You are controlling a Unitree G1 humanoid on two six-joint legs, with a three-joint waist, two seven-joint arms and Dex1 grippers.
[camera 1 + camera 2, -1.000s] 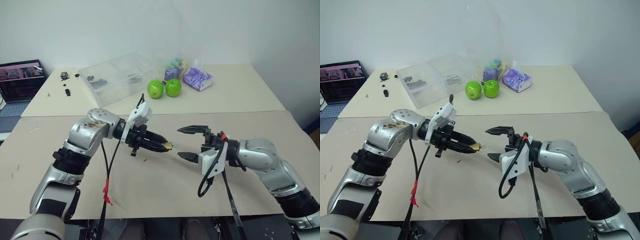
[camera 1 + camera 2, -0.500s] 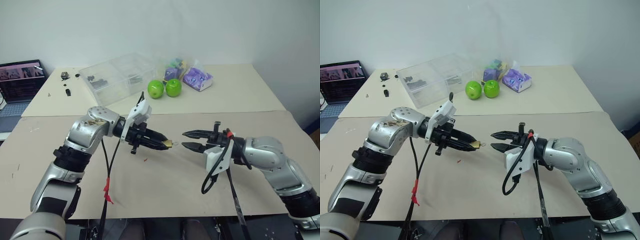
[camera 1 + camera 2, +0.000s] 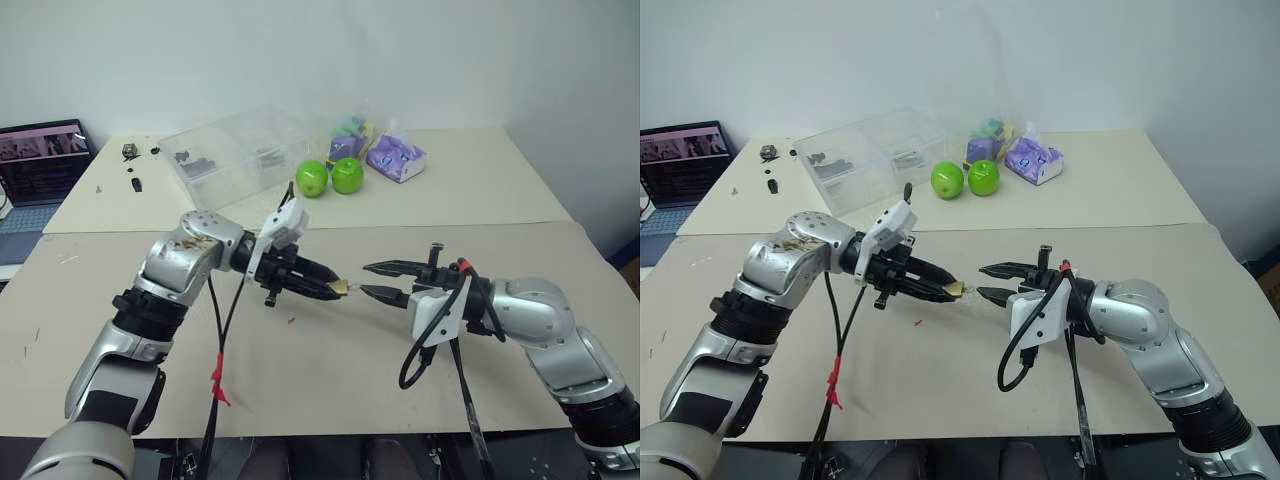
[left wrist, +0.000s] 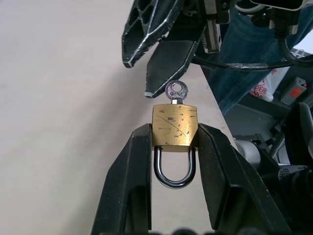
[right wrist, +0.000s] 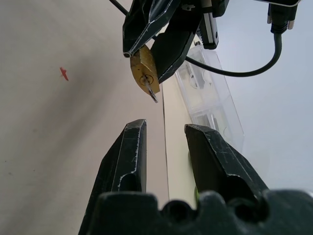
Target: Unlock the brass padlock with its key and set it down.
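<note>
The brass padlock (image 4: 175, 125) hangs above the beige table (image 3: 330, 380), and my left gripper (image 4: 174, 132) is shut on its body from both sides. Its silver shackle (image 4: 174, 172) points back toward the wrist. The key (image 4: 176, 91) sits in the keyhole, its round head sticking out past the fingertips. My right gripper (image 3: 366, 280) faces the padlock (image 3: 340, 287) from the right. It is open by a narrow gap with nothing between its fingers. In the right wrist view the key (image 5: 151, 90) hangs a short way beyond the right fingertips (image 5: 137, 128), apart from them.
Two green apples (image 3: 311, 178) (image 3: 347, 175), a clear plastic box (image 3: 230, 150) and a purple packet (image 3: 395, 157) stand on the far table. A laptop (image 3: 40, 160) is at the far left. Black cables (image 3: 425, 350) dangle under both arms.
My right gripper's fingers have closed from a wide spread to a narrow gap, and its tips have come closer to the key. The left gripper and padlock have stayed put.
</note>
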